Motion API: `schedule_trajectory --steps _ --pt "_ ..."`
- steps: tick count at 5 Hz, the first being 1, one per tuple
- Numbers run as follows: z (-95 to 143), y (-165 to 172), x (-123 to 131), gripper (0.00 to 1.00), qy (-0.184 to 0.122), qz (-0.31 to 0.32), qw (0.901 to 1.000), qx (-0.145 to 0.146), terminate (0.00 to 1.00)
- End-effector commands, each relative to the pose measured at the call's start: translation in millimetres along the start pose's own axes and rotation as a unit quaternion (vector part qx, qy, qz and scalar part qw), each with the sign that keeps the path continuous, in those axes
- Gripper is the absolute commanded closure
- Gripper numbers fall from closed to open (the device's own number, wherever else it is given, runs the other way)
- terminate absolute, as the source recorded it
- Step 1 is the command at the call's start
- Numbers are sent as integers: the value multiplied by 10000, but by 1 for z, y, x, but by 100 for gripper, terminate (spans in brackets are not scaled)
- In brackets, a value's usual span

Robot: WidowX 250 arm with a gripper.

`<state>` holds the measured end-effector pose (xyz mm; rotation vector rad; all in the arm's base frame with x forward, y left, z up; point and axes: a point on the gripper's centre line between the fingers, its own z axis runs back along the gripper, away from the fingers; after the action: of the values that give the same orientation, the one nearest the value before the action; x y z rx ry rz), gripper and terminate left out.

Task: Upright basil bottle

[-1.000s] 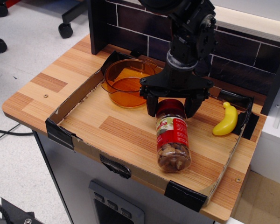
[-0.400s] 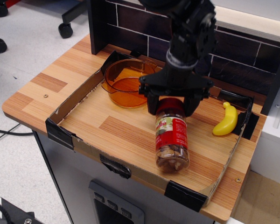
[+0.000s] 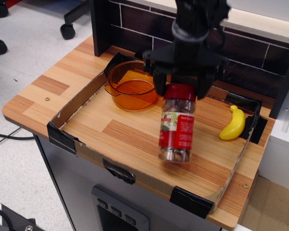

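Note:
The basil bottle (image 3: 177, 126) is a clear jar with a red cap, a red label with a green-white patch, and brownish contents at its bottom. It hangs at a slant, cap up, its base just above or barely touching the wooden tray floor (image 3: 125, 132). My black gripper (image 3: 180, 90) is shut on the red cap from above, one finger on each side of it. The arm rises out of the top of the view.
An orange bowl (image 3: 131, 85) sits at the tray's back left, close to the gripper. A yellow banana (image 3: 232, 123) lies at the right. Low cardboard walls with black tape (image 3: 62, 137) ring the tray. A dark brick-pattern wall stands behind.
The gripper closed on the cap and rose, swinging the bottle from lying on the tray to hanging at a slant. The bowl and banana stayed put.

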<state>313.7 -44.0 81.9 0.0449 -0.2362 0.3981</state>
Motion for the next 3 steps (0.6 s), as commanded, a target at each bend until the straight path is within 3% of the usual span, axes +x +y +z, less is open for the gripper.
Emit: schedule_trajectory --steps 1,2,3 --pt "46 2 10 100 -353 -61 9981 -493 0" --pt "38 4 6 100 -357 -206 9984 -399 0" --pt "36 3 6 0 -274 -270 9987 -336 0"
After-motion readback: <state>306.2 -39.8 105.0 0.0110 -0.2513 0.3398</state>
